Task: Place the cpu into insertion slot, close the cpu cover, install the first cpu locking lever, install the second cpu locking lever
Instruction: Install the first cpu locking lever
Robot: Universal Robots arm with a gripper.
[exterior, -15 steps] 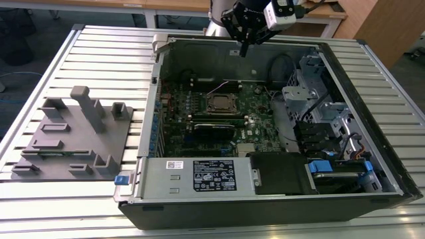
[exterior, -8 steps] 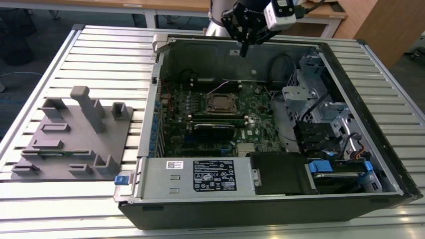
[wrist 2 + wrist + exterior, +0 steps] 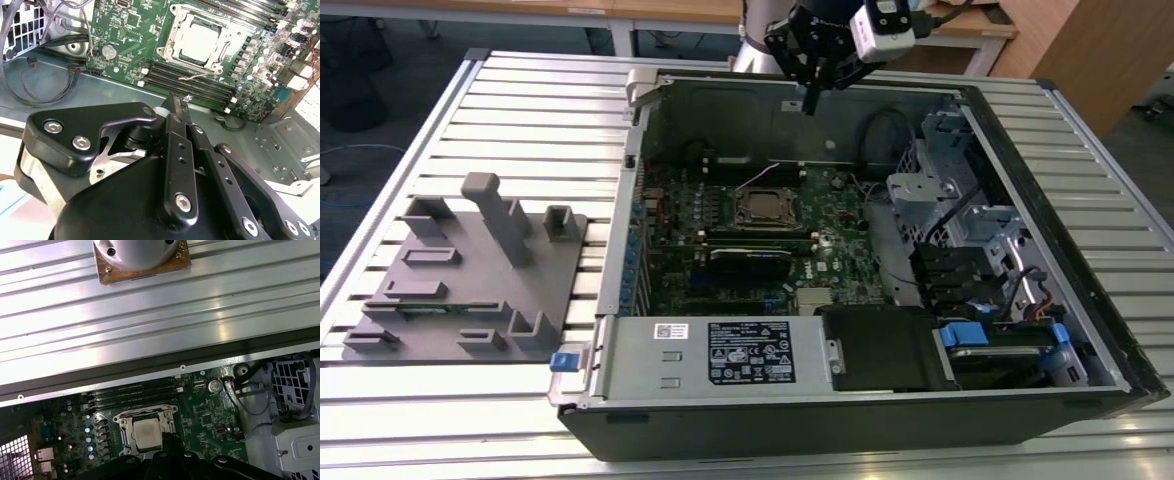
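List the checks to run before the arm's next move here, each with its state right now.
1. Pale silver-grey square cpu lies flat in the brownish-rimmed insertion slot: ok.
2. Dull-metal frame cpu cover down around the chip: ok.
3. Thin wire locking lever beside the socket latched: cannot tell.
4. Black gripper shut and empty: ok.
5. Gripper apart from the green motherboard, hanging above it: ok.
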